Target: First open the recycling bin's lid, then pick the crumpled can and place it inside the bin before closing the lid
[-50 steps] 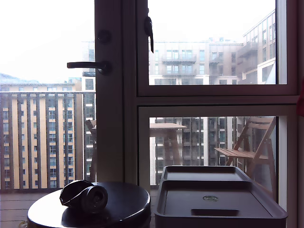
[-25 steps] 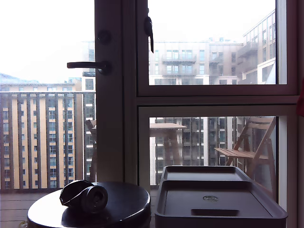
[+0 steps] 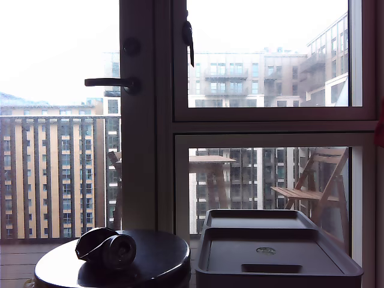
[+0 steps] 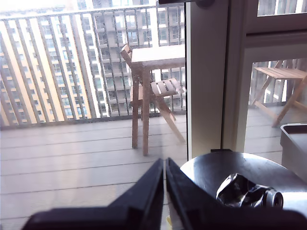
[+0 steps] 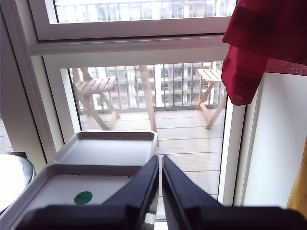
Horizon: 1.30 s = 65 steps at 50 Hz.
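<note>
- Balcony window behind; table (image 3: 157, 259) at exterior view's left, bin (image 3: 240, 281) at its right, lid (image 3: 270, 253) down.
- Can (image 3: 108, 247) lies on the table, silvery end facing the camera.
- First gripper (image 4: 164, 162), second gripper (image 5: 159, 159): jaws pinched together, nothing held.
- Lid sits just below and ahead of second gripper, so that arm is nearer; first gripper faces the can.

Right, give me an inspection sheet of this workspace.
Surface: round dark table, holding the can.
Job's things: can on its side on the table; bin beside it at the exterior view's right; lid closed on the bin.
Clutter: grey tray behind the bin.
Grippers: my first gripper shut, empty, facing the table; my second gripper shut, empty, facing the bin.
Cables: nothing seen.
Surroundings: glazed door, balcony chair, red cloth.
</note>
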Each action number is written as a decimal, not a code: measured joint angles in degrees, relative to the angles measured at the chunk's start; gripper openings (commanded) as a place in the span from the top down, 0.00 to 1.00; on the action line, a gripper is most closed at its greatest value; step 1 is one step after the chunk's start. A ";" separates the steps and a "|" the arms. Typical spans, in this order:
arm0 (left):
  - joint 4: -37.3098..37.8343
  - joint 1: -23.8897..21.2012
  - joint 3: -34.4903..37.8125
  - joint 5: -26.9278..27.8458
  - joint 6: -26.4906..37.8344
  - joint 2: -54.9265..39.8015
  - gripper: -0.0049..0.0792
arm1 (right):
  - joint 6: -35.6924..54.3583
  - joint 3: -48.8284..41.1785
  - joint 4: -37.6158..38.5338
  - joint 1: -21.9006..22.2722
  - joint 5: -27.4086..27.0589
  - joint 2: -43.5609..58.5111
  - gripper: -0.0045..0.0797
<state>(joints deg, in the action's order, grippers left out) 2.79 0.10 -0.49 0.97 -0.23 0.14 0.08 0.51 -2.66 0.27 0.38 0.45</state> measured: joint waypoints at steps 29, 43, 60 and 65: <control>5.95 0.00 -18.58 15.04 -7.45 -2.32 0.97 | -6.08 11.67 2.14 0.00 8.09 0.07 0.96; 11.56 0.00 -22.56 30.80 -6.25 -20.61 0.97 | -5.97 22.71 -13.46 0.00 21.92 7.78 0.96; 7.37 -3.48 -22.56 35.39 4.00 -39.98 0.97 | 1.29 31.69 -29.55 -1.77 35.19 28.76 0.96; 4.33 -4.59 -22.56 35.39 5.01 -43.56 0.97 | 6.49 34.45 -32.83 -4.07 35.19 35.71 0.96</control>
<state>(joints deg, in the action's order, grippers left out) 7.11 -4.49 -23.05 36.36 4.78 -43.42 6.57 34.96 -35.48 -3.79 35.57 36.16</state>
